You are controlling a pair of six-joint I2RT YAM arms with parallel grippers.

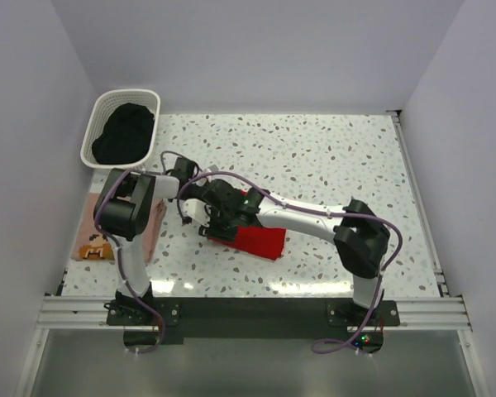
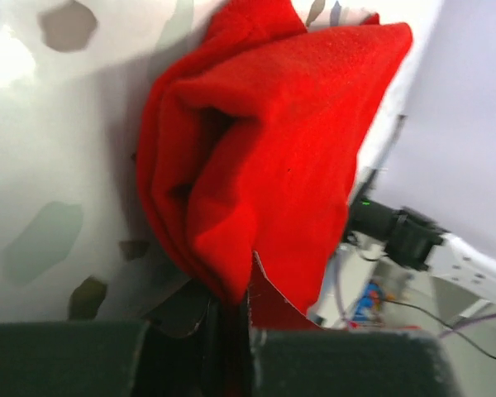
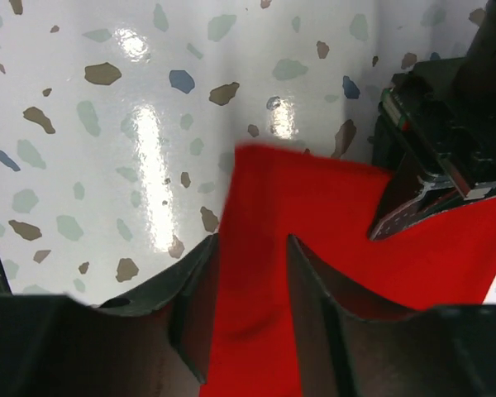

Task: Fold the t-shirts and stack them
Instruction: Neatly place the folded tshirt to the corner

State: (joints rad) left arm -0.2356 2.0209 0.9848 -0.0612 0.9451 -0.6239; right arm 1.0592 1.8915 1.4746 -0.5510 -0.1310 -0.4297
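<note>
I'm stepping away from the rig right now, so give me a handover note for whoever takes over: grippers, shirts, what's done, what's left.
Left gripper: jaws shut on a bunched fold of the red t-shirt.
Right gripper: red cloth fills the gap between its jaws; I can't tell if it is clamped.
Red t-shirt: mid-table, bunched, both arms over it.
Pink t-shirt: at the left table edge, partly under the left arm, apart from the red one.
Done: pink looks compact, possibly folded.
Left: finish folding the red one, then stack the two.
</note>
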